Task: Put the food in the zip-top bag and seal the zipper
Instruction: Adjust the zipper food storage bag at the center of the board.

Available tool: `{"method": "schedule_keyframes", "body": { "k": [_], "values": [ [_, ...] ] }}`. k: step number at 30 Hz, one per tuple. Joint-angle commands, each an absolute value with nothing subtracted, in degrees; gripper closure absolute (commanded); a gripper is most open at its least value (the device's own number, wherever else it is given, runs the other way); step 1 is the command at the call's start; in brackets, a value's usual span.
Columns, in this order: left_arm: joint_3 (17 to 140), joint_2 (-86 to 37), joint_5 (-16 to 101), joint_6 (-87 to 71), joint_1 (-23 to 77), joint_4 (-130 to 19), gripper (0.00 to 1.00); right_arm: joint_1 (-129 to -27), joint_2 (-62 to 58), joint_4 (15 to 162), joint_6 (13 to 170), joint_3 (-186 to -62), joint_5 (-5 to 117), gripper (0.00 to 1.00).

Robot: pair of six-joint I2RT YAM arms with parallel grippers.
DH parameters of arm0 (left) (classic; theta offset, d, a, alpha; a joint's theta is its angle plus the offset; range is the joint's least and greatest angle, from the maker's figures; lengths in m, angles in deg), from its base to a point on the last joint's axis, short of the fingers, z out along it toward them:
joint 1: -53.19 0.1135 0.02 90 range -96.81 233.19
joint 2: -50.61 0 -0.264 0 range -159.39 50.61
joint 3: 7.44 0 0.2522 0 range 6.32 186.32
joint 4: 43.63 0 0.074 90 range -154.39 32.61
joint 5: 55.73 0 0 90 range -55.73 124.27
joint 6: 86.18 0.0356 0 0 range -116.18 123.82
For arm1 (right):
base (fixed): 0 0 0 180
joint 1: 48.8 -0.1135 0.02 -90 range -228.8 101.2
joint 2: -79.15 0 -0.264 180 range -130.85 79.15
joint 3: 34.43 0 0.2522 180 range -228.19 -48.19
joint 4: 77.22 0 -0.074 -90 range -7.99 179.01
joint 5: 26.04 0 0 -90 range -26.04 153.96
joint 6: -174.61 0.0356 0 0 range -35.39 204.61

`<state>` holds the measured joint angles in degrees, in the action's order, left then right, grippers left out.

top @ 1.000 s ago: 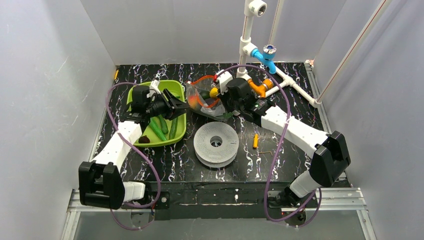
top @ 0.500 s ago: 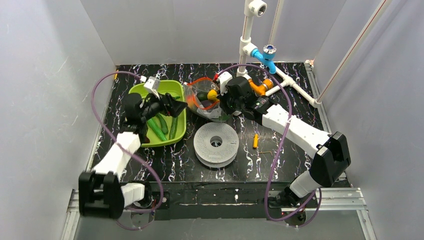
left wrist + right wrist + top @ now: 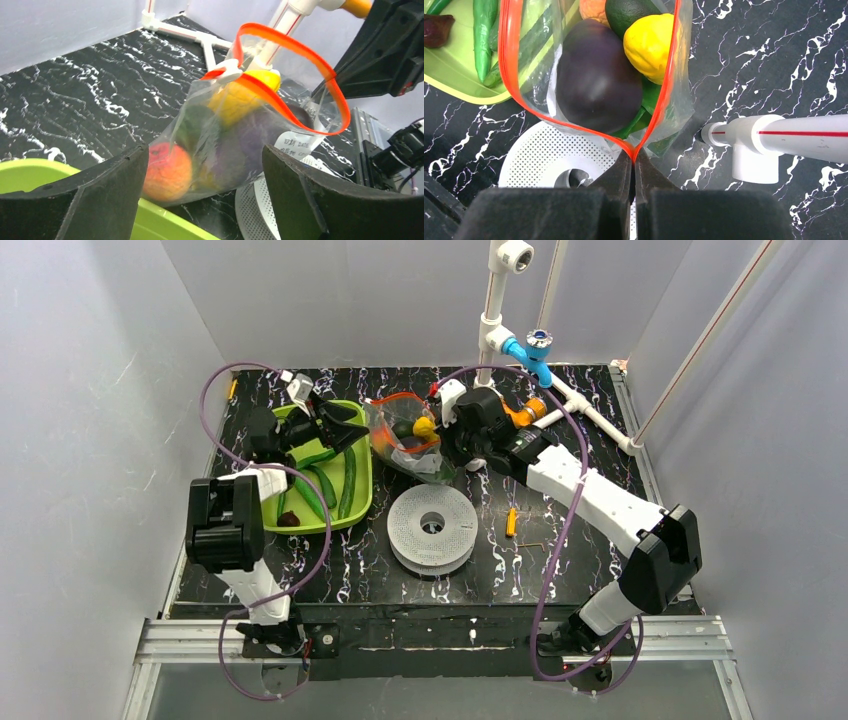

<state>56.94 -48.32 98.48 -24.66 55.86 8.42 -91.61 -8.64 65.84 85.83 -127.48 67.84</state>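
The clear zip-top bag [image 3: 405, 440] hangs open beside the green tray, its orange-red zipper [image 3: 508, 60] forming a wide loop. My right gripper [image 3: 634, 161] is shut on the zipper's near corner and holds the mouth up. Inside the bag lie a purple eggplant [image 3: 596, 85], a yellow piece [image 3: 649, 45], an orange-red fruit [image 3: 167, 170] and a dark green piece [image 3: 629, 10]. My left gripper [image 3: 340, 430] hovers over the tray's far end, just left of the bag, open and empty. Cucumbers and a long green pepper [image 3: 348, 480] lie in the tray.
The lime-green tray [image 3: 335, 522] also holds a small dark brown piece [image 3: 288, 519]. A white perforated disc [image 3: 432, 527] sits just in front of the bag. White pipes [image 3: 495, 320] with a blue valve [image 3: 530, 348] and an orange fitting [image 3: 520, 415] stand behind. A small yellow-orange stick [image 3: 511, 522] lies right of the disc.
My left gripper opened wide and drew back up and away over the tray's far end while its elbow swung toward the back. The right gripper kept hold of the bag.
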Motion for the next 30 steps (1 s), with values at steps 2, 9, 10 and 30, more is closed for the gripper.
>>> {"method": "schedule_keyframes", "body": {
  "k": [2,9,10,30],
  "values": [
    [62.2,-53.3,103.4,-35.7,55.5,28.4,0.20,-91.4,-7.3,65.5,85.0,-132.2,67.3,0.99],
    [64.9,-57.9,102.3,-37.3,54.0,31.0,0.27,-91.3,-8.2,63.6,85.0,-133.6,66.9,0.99],
    [65.3,-58.2,102.0,-37.1,52.8,31.0,0.28,-91.3,-8.2,63.5,85.0,-133.5,67.0,0.99],
    [63.4,-58.0,100.4,-36.5,50.0,31.0,1.00,-91.5,-7.1,62.8,85.3,-131.9,67.2,0.99]
  ]
}}
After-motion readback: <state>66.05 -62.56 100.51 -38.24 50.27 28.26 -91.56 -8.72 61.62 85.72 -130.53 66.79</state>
